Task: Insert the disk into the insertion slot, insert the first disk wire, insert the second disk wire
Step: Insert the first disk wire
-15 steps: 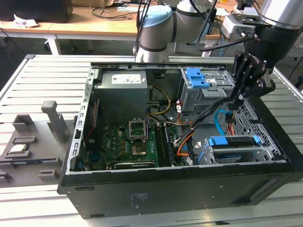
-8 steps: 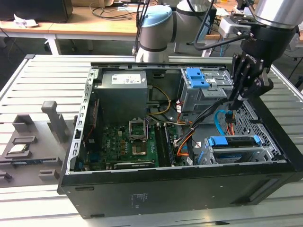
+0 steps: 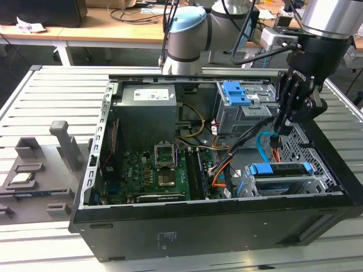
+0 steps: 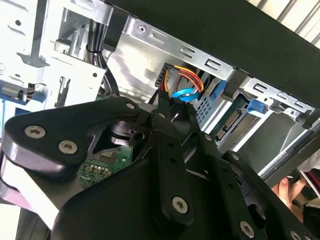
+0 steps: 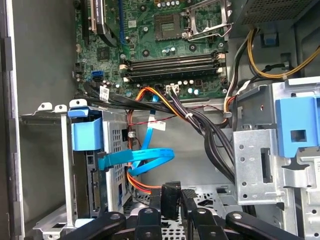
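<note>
Sweeping in from nine o'clock in the exterior view, we open on grey fixtures standing on the slatted table, just beside the open computer case. Into the case now: the green motherboard lies at about seven o'clock of the interior, with the grey power supply above it at eleven. Moving on, the taller grey bay with its blue latch sits at one o'clock.

And here's the action: the gripper hangs inside the case at about two o'clock of the picture, just past that bay. In the first wrist view the gripper has its black fingers clamped on the dark plug of the first disk wire, orange strands trailing off it. The second wrist view agrees, showing the same plug pinched at the gripper tips.

The second disk wire, thin and light blue, loops just beside the gripper; in the first wrist view it curls next to the held plug, one end lying against the disk's rear. Seated or not, I can't tell.

Finishing at four o'clock: the disk, blue carrier showing, is already in the insertion slot, down against the case's near wall.
</note>
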Robot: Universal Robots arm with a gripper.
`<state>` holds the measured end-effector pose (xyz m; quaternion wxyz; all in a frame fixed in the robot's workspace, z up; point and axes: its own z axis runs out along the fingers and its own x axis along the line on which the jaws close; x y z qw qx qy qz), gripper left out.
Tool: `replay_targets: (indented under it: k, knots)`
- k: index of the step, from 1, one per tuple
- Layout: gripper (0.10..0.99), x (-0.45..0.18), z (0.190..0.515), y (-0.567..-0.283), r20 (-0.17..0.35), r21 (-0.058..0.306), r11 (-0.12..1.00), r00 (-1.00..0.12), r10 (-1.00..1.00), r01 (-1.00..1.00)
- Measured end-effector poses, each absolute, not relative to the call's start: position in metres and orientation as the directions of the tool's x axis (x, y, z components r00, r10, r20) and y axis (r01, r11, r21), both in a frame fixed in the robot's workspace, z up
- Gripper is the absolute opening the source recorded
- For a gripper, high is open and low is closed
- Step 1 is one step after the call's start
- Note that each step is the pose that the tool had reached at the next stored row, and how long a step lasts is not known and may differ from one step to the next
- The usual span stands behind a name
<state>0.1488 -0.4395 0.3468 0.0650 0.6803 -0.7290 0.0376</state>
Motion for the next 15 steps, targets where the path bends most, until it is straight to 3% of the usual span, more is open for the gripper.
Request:
replay_targets:
  k: [4, 6, 15]
  knots:
    - [0.286, 0.1488, 0.3468, -0.4395, 0.146, 0.034, 0.071, -0.066, -0.987, -0.997]
    - [0.169, 0.1488, 0.3468, -0.4394, 0.146, 0.034, 0.071, -0.066, -0.987, -0.997]
    - [0.169, 0.1488, 0.3468, -0.4454, 0.147, 0.034, 0.071, -0.066, -0.987, -0.997]
